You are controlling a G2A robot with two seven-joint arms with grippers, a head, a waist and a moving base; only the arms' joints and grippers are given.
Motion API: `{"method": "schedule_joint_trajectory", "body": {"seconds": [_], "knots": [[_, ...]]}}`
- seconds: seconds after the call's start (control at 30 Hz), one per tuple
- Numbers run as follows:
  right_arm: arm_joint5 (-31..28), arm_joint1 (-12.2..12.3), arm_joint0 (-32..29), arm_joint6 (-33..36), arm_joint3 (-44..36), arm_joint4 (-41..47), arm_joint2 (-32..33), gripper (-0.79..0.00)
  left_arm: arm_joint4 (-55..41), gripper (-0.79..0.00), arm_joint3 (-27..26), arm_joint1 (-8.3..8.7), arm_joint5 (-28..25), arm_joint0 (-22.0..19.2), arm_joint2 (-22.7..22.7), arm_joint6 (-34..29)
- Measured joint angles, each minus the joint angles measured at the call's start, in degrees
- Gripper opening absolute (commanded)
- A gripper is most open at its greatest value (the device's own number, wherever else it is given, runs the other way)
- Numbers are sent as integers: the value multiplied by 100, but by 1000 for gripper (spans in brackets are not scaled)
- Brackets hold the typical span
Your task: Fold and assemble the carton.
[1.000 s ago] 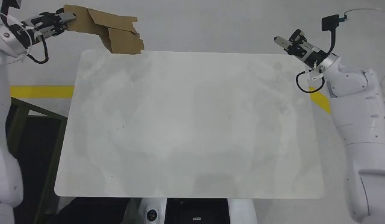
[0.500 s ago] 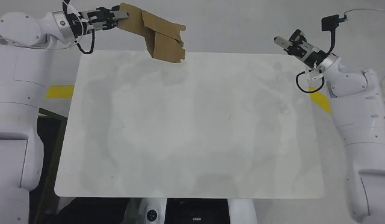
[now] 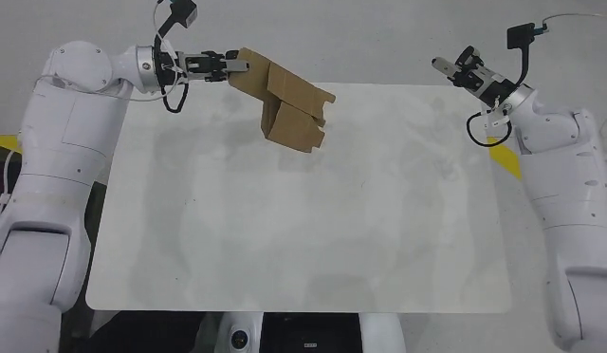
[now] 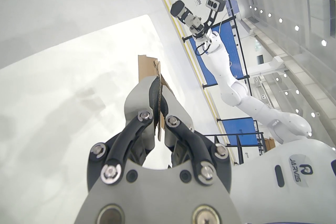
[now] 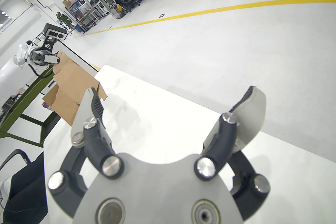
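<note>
1. Left hand (image 3: 234, 65), pinching the flattened brown cardboard carton (image 3: 292, 111), has swung it over the white tabletop (image 3: 303, 249) near its far-left corner
2. Right hand (image 3: 448, 66) hangs spread by the far-right corner; folding can begin

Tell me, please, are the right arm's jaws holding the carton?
No, the right arm's jaws stand open and empty in the right wrist view, while the carton is clamped in the left arm's jaws.

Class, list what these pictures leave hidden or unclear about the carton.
Left wrist view: the carton shows edge-on; the left pincer covers most of it.
Right wrist view: the right pincer's finger hides one carton corner.
Top view: whether the carton touches the table is unclear.
</note>
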Motion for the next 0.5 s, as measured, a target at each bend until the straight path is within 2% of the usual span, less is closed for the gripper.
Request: {"method": "schedule_joint_trajectory", "body": {"seconds": [0.1,0.3,0.5], "knots": [[0,0,0,0,0,0,0,0,-97,-785,-219,29,16,127,-14,-311],[52,-10,-96,46,-160,112,-52,0,-71,-785,-773,115,201,372,4,-532],[-364,-67,-83,1019,-408,751,-480,0,-130,-785,-1129,222,364,544,13,-695]]}}
